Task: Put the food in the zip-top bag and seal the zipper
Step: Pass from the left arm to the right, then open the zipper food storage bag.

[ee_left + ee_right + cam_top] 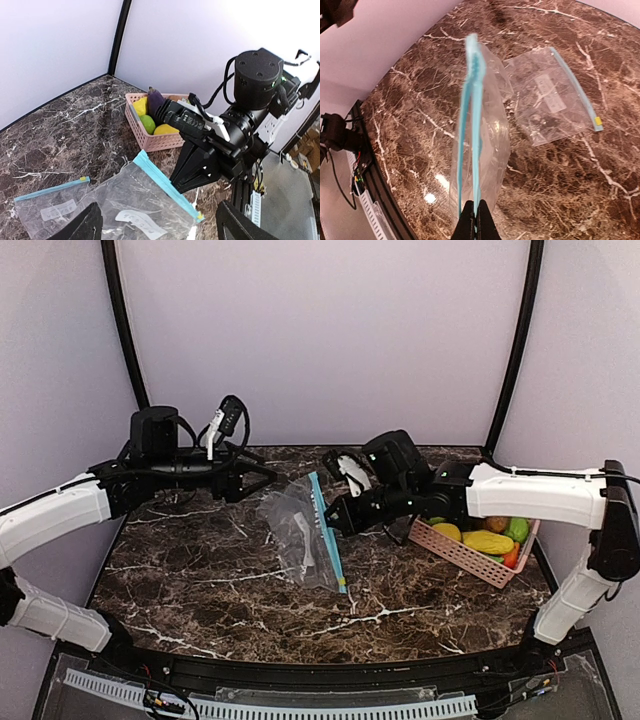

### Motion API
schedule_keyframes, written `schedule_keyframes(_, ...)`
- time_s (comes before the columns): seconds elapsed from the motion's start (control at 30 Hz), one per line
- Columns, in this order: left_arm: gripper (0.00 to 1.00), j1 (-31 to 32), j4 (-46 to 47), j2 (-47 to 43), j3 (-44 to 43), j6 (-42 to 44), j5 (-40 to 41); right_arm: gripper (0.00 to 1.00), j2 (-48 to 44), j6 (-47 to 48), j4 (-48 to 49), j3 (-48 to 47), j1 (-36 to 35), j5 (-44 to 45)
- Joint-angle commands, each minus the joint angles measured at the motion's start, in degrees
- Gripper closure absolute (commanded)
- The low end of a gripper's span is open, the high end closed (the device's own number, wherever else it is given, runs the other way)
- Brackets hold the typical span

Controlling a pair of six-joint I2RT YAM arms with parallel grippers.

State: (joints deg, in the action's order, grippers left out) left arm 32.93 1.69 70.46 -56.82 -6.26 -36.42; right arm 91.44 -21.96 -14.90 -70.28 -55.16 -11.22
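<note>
Right gripper [474, 212] pinches the blue zipper strip of a clear bag [490, 125], its jaws closed tight on it and the strip stretching away from the fingers over the marble table [200, 570]. Left gripper [157, 210] hovers just beside the bag, spread wide and holding nothing. Food [487, 538] in yellow, green, orange-red and purple lies heaped in the pink basket [465, 558] at the table's right side, beneath the right arm and apart from the bag. A second bag [547, 100] lies flat nearby.
</note>
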Motion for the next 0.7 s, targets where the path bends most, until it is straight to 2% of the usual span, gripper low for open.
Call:
schedule_keyframes(0.0,0.21,3.59,7.34,-0.33,2.52,-15.87,11.48,1.0,-0.24,0.0,-4.76,-4.17,-0.65,12.27)
schedule_keyframes(0.17,0.21,8.47,10.56,3.52,2.62,-23.53,17.08,1.0,2.75,-2.16,-1.48,-5.48,-1.58,9.16)
schedule_keyframes(0.33,0.22,9.74,14.66,5.71,5.43,-28.58,20.28,1.0,5.01,-5.28,4.65,-4.87,-2.79,5.2)
schedule_keyframes(0.67,0.2,9.79,13.82,8.44,8.33,-30.87,22.32,1.0,7.96,-5.28,7.43,-5.67,-3.51,5.17)
